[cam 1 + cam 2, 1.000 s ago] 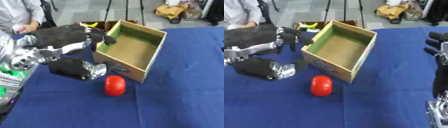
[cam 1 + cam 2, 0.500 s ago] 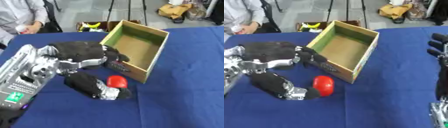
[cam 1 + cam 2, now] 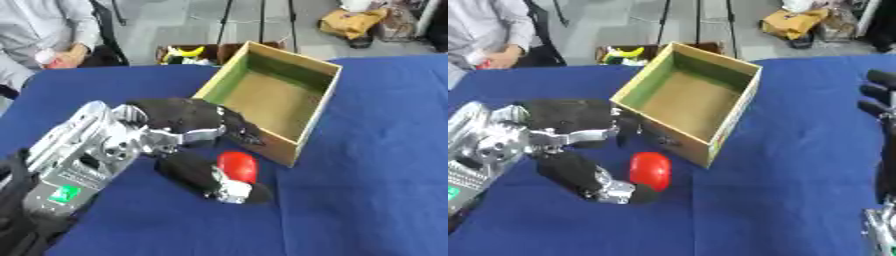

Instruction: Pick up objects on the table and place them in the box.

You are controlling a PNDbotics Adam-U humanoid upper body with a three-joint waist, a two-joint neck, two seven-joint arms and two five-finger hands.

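Observation:
A round red object (image 3: 650, 170) lies on the blue table just in front of the near corner of an open cardboard box (image 3: 737, 117) with a green inside, which holds nothing I can see. My left hand (image 3: 179, 117) has come in from the left and straddles the red object. Its straight fingers (image 3: 234, 131) lie above the object against the box's front wall, and its thumb (image 3: 199, 176) lies along the object's near side, touching it. The hand is open. My right hand (image 3: 881, 100) rests open at the right edge, fingers up.
The blue cloth (image 3: 376, 190) covers the whole table. Behind the table's far edge stands a crate with yellow things (image 3: 188, 52). A seated person (image 3: 44, 30) is at the far left and bags (image 3: 354, 22) lie on the floor at the back right.
My left hand has moved right and down, from beside the box to around the red object, and the thumb now touches it. The picture has shifted a little. The right hand stays put.

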